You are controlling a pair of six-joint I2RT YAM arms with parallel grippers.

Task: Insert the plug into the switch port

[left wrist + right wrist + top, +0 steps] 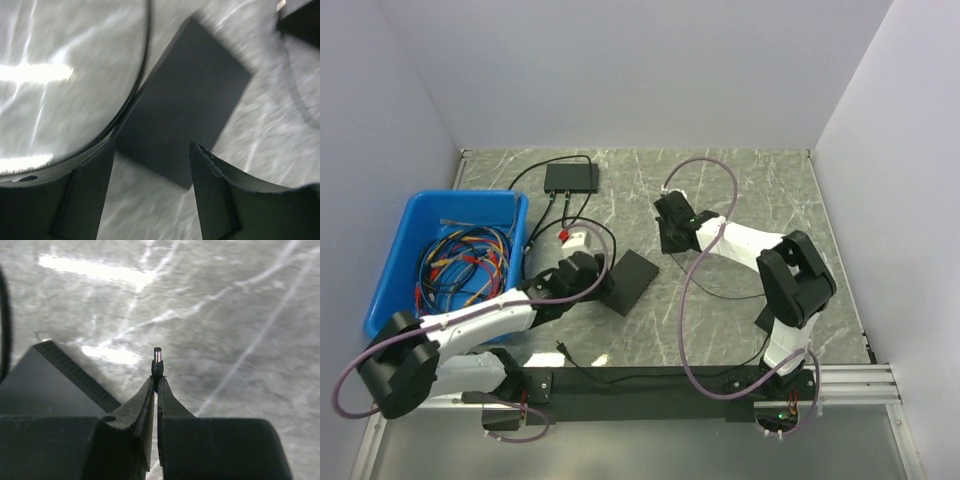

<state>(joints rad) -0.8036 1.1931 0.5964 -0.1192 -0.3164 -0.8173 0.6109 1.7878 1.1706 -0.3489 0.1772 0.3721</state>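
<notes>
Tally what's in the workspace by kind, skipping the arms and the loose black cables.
Black boxes: 3 (cabled box, switch slab, small box by the right arm)
Blue bin: 1
Multicoloured wire bundle: 1
White-and-red piece: 1
Plug, pinched in the right gripper: 1
Total: 7

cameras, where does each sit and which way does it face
top external: above, behind the arms, looking down at the table; both arms show.
left wrist: on its arm, faces down past the open left gripper at the black slab.
right wrist: on its arm, faces the table past the right gripper, shut on the plug.
shared: the black slab, in top and left wrist.
</notes>
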